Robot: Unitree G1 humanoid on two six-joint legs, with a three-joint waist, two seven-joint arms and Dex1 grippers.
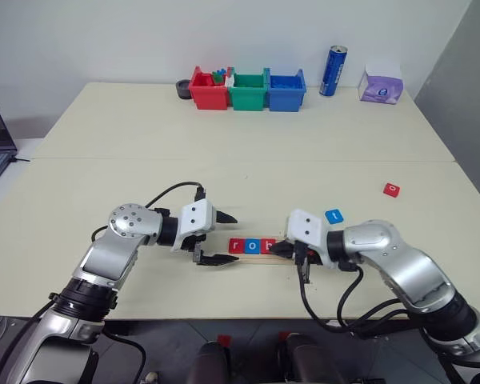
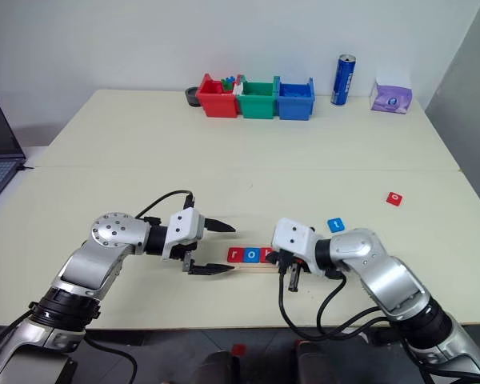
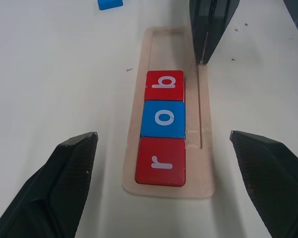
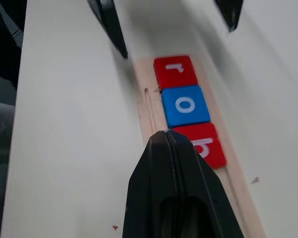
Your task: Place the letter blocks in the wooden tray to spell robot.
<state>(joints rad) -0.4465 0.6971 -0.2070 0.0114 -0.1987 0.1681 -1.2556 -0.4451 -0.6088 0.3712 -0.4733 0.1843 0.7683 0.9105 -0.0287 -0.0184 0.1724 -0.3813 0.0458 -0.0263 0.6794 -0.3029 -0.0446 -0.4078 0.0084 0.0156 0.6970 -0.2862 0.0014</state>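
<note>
Between the black-fingered left pincer point(image 3: 164, 163) and right pincer point(image 4: 170, 141), the pale wooden tray point(image 3: 203, 163) held a red "r" block point(image 3: 161, 161), a blue "o" block point(image 3: 163, 118) and a red "b" block point(image 3: 164, 84), all lettered white. Beyond the right pincer lay a blue "t" block point(image 1: 334, 216) and another red block point(image 1: 392, 190) on the cream table point(image 1: 224, 144).

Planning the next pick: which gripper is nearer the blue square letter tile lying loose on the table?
Right. The right gripper sits at the tray's end just beside the blue tile; the left gripper is beyond the tray's far end.

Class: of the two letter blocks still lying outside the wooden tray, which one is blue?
The t block, lying beside the right arm near the wooden tray. The other loose block, farther right, is red.
</note>
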